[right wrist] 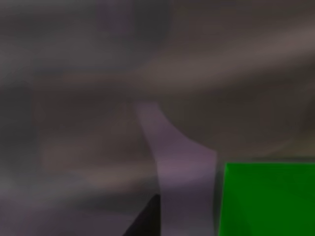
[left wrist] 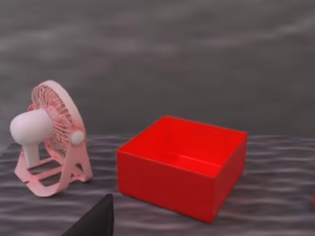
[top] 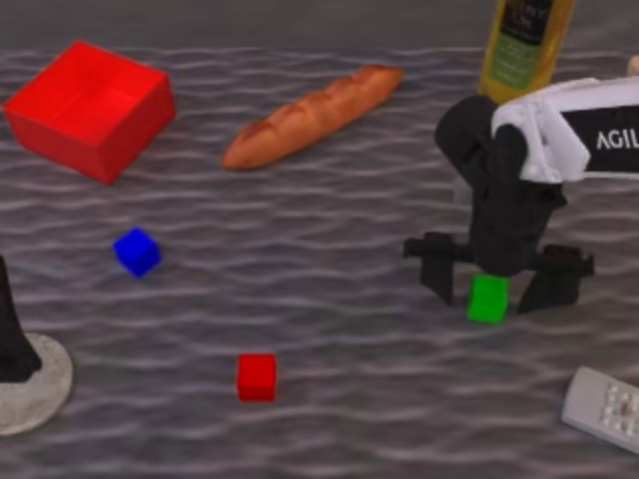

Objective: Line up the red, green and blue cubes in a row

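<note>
The green cube (top: 487, 298) rests on the table at the right, also filling a corner of the right wrist view (right wrist: 268, 199). My right gripper (top: 496, 282) is lowered over it and open, one dark finger (top: 439, 274) on each side, apart from the cube. The red cube (top: 257, 376) lies near the front centre. At the left stands the blue cube (top: 137, 251). My left arm (top: 12, 344) is parked at the table's left edge, its gripper open and holding nothing; one finger (left wrist: 98, 219) shows in its wrist view.
A big hollow red box (top: 90, 108) sits at the back left, a baguette (top: 312, 114) at the back centre, a bottle (top: 524, 45) at the back right. A remote control (top: 604, 407) lies front right. A pink fan (left wrist: 51, 137) stands beside the red box (left wrist: 182, 164).
</note>
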You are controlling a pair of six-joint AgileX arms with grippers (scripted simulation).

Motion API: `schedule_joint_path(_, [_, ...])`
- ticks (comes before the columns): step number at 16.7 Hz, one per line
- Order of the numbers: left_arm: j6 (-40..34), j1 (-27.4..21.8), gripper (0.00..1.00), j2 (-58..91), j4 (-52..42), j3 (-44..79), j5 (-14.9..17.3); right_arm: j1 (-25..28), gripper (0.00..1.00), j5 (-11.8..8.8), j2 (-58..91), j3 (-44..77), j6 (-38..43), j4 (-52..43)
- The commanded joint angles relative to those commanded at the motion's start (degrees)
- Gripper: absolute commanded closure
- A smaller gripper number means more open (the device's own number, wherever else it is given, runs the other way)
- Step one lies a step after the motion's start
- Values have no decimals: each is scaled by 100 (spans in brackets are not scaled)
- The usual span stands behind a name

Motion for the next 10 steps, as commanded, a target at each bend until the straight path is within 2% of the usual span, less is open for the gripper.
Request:
schedule_joint_path(3, [0,0,0,0,0,0,0,0,98,0,0,0,0,0])
schedule_joint_path(10, [0,0,0,0,0,0,0,0,100,0,0,0,0,0])
